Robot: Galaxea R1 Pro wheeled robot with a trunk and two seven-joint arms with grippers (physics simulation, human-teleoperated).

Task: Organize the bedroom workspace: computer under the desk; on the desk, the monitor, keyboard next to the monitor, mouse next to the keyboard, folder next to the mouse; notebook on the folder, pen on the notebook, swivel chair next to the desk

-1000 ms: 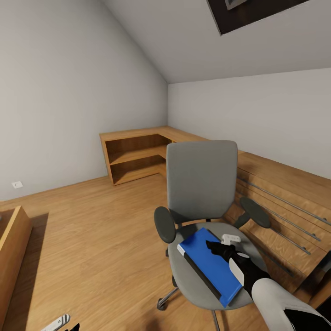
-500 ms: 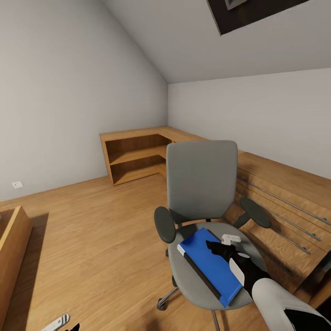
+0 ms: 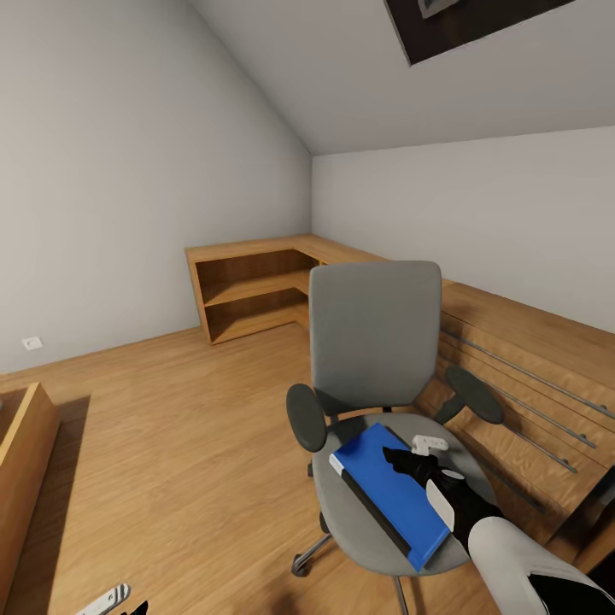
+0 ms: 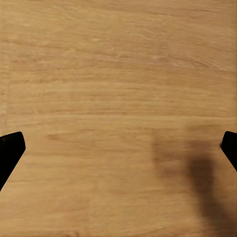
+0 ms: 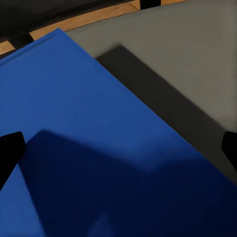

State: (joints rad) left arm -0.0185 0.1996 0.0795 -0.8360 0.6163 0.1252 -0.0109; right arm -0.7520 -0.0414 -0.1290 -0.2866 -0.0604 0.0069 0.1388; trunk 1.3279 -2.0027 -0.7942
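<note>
- Folder (image 3: 389,489) lies flat on the seat of the swivel chair (image 3: 373,342), not yet lifted; I judge the task early, with the carry to the desk still ahead.
- Right gripper (image 3: 400,461) hovers over the folder, fingers spread wide, holding nothing.
- Left gripper (image 4: 118,148) faces bare wood floor (image 3: 171,444), fingers wide.
- Room: sloped ceiling, grey walls, wooden corner shelving (image 3: 252,286).

Even, soft room light, sharp renders, faint shadows on the floor (image 3: 171,461).
</note>
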